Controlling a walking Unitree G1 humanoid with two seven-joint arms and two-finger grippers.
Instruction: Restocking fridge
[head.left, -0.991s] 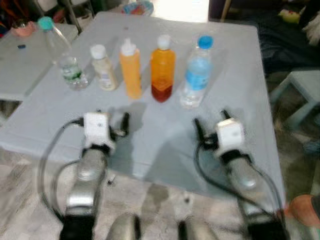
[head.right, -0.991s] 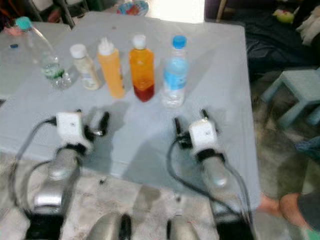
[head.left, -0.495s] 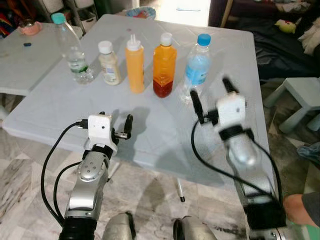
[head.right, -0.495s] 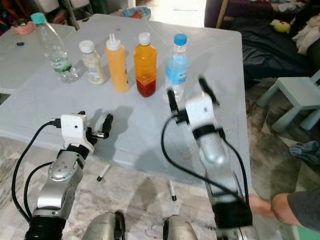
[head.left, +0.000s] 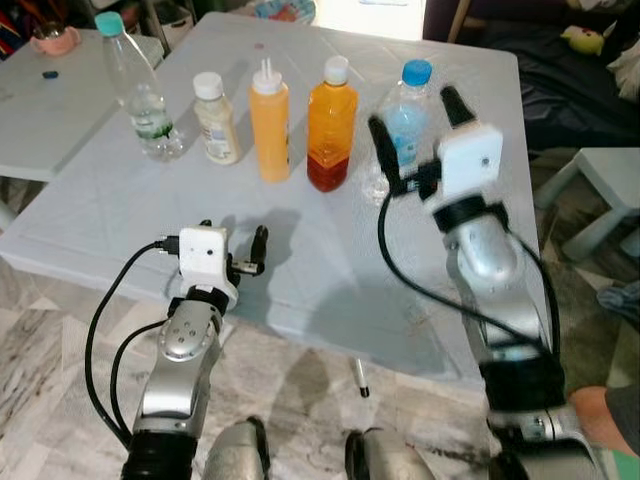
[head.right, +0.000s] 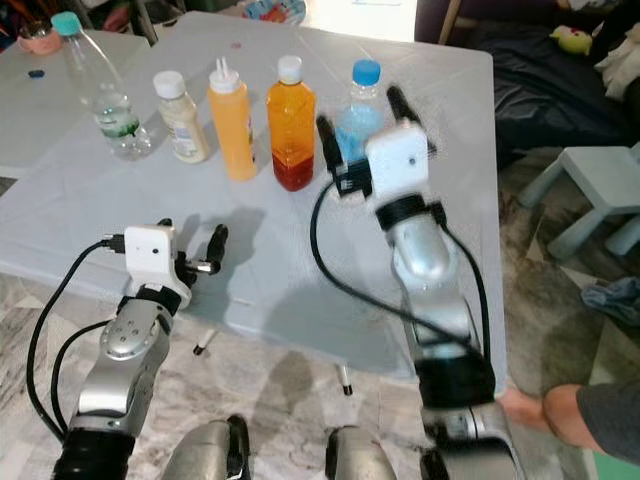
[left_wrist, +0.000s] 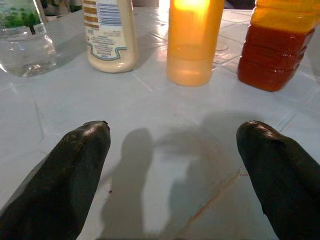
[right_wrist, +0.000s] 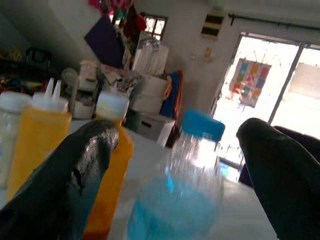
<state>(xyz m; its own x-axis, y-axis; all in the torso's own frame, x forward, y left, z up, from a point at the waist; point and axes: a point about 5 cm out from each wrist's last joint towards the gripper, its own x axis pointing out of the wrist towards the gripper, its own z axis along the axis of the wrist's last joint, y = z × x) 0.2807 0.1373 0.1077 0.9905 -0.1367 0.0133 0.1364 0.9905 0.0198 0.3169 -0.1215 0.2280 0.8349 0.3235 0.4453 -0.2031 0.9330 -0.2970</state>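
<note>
We've got five bottles in a row across the grey table (head.left: 300, 260): clear bottle (head.left: 135, 90) with teal cap at the far left, then a small cream bottle (head.left: 216, 118), a yellow squeeze bottle (head.left: 269, 122), an orange bottle (head.left: 331, 125), and the water bottle (head.left: 403, 115) with blue cap at the right end. Right gripper (head.left: 412, 130) is up at the water bottle, fingers spread wide on either side of it, not touching as far as we can tell; the right wrist view puts the blue cap between the fingers, so the approach looks lined up for a side grasp. Left gripper (left_wrist: 170, 170) sits low over the table's near edge, fingers apart, holding nothing, well short of the row, probably parked clear. No fridge in sight, so nothing is restocked yet.
</note>
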